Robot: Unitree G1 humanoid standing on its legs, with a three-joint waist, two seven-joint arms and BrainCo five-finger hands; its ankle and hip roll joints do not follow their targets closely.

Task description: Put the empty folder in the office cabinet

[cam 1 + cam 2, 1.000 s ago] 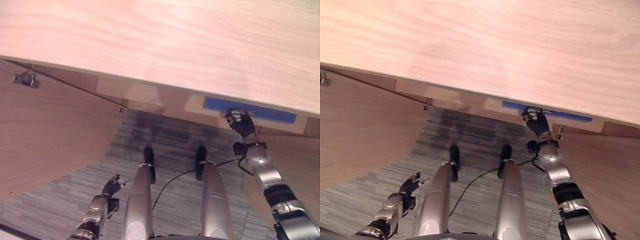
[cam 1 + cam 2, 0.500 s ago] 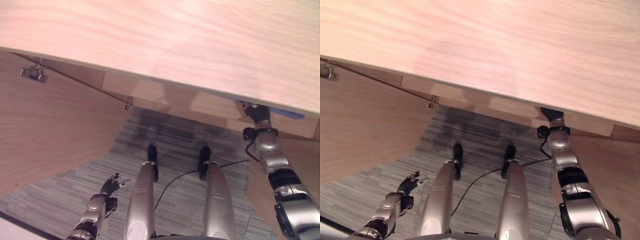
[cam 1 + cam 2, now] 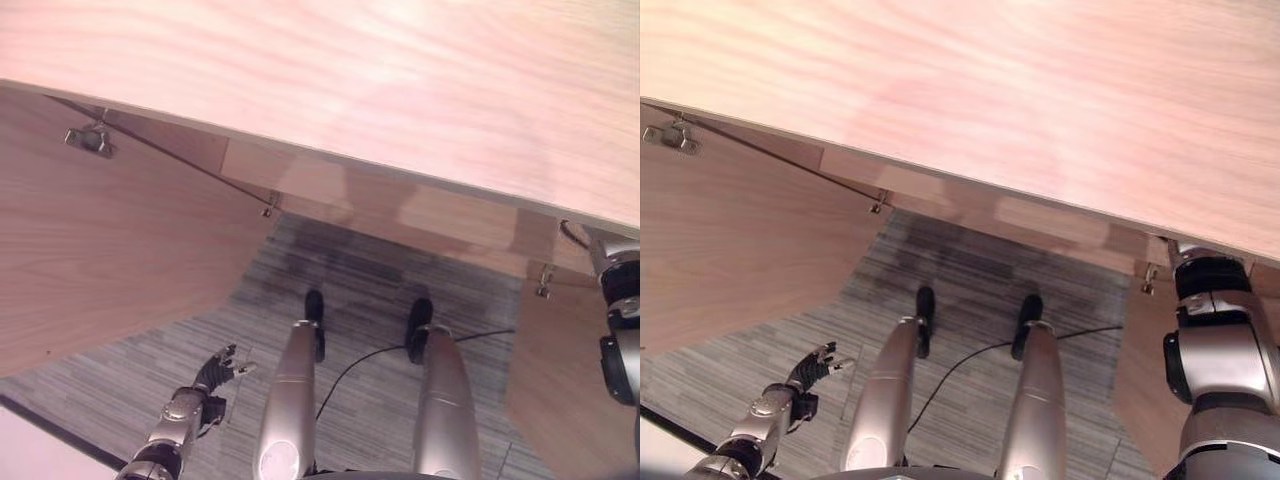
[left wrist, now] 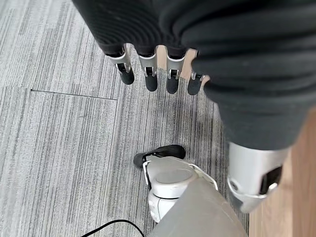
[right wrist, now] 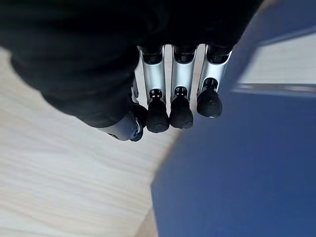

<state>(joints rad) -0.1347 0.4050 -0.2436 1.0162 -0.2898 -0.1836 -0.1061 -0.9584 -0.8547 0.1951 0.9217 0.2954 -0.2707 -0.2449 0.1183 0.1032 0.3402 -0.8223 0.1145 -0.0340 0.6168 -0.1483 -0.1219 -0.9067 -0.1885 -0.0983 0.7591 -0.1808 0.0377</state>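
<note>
The blue folder lies flat on a pale wooden shelf inside the cabinet. My right hand hovers just over the folder's edge with curled fingers and the thumb beside them, gripping nothing. In the eye views my right arm reaches in under the cabinet's wooden top, which hides the hand. My left hand hangs low at the left over the grey carpet, its fingers relaxed and empty.
The cabinet's left door stands swung open, with a metal hinge near its upper edge. The right door is open too, close beside my right arm. Grey striped carpet lies between the doors.
My right arm has pushed deeper under the cabinet top, carrying the hand and blue folder out of the eye views. The camera has shifted a little. The left hand stays low.
</note>
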